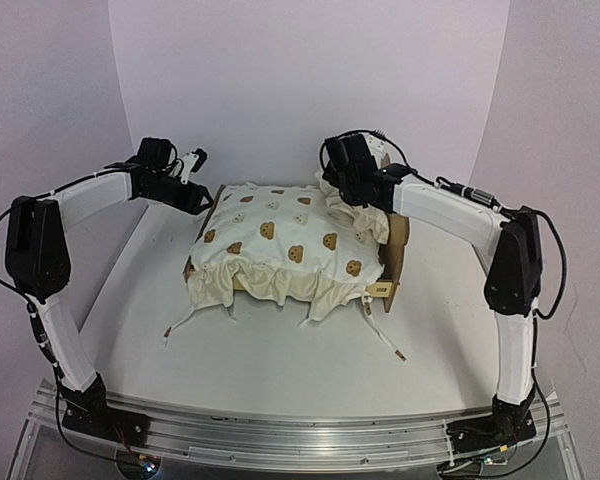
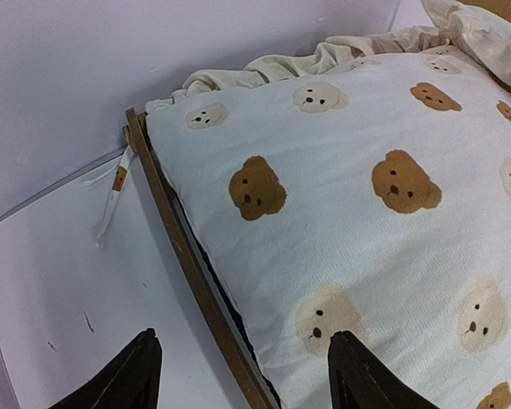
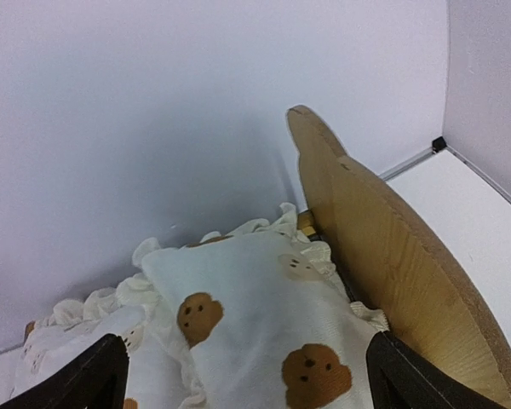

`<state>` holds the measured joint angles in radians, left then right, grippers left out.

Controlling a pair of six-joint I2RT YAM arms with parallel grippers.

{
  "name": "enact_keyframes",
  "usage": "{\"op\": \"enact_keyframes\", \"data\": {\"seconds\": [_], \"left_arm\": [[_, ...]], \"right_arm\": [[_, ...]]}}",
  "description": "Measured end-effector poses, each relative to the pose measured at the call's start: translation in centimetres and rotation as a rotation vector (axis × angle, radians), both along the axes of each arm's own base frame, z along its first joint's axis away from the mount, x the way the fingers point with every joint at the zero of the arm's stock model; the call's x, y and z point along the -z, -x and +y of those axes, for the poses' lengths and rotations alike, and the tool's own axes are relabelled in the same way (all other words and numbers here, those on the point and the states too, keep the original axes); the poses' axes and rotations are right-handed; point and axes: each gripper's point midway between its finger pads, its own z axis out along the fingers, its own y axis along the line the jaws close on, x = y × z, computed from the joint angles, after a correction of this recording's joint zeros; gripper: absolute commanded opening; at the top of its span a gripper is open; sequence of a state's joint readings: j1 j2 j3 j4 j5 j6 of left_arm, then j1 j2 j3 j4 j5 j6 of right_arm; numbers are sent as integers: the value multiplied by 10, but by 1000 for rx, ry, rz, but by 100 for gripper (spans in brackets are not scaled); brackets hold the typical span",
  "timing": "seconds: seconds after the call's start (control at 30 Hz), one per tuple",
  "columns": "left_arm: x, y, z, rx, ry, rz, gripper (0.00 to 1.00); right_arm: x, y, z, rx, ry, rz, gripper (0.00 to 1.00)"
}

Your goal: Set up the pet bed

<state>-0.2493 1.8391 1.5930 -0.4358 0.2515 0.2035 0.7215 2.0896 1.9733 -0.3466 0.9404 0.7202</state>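
The pet bed (image 1: 394, 262), a light-wood frame, sits mid-table with its tall curved headboard (image 3: 383, 256) on the right. The large cream bear-print cushion (image 1: 280, 240) lies on it and hides the felt base. The small bear-print pillow (image 3: 264, 341) leans against the headboard. My left gripper (image 2: 243, 375) is open and empty above the bed's left rail (image 2: 183, 256), one finger over the table, one over the cushion (image 2: 366, 196). My right gripper (image 3: 247, 383) is open above the pillow; whether it touches is unclear. In the top view the left gripper (image 1: 202, 200) and right gripper (image 1: 348, 196) flank the cushion's back.
Tie strings (image 1: 385, 340) trail from the cushion onto the white table (image 1: 280, 370) in front; another string (image 2: 115, 192) hangs at the back left corner. The back wall (image 1: 300, 80) stands close behind the bed.
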Motion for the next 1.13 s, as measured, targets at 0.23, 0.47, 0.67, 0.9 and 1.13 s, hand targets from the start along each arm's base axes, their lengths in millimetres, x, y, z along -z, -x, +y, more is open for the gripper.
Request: {"op": "enact_keyframes", "data": {"seconds": [0.23, 0.47, 0.67, 0.9, 1.13], "left_arm": [[-5, 0, 3, -9, 14, -3, 78], [3, 3, 39, -187, 20, -10, 97], [35, 31, 86, -429, -43, -14, 100], [70, 78, 114, -540, -27, 16, 99], [117, 130, 135, -594, 10, 44, 100]], "right_arm": [[-44, 23, 53, -390, 174, 0, 98], [-101, 29, -84, -468, 115, -29, 98], [11, 79, -291, -94, 88, 225, 98], [187, 202, -330, -45, 87, 567, 98], [251, 262, -314, -118, 110, 523, 98]]}}
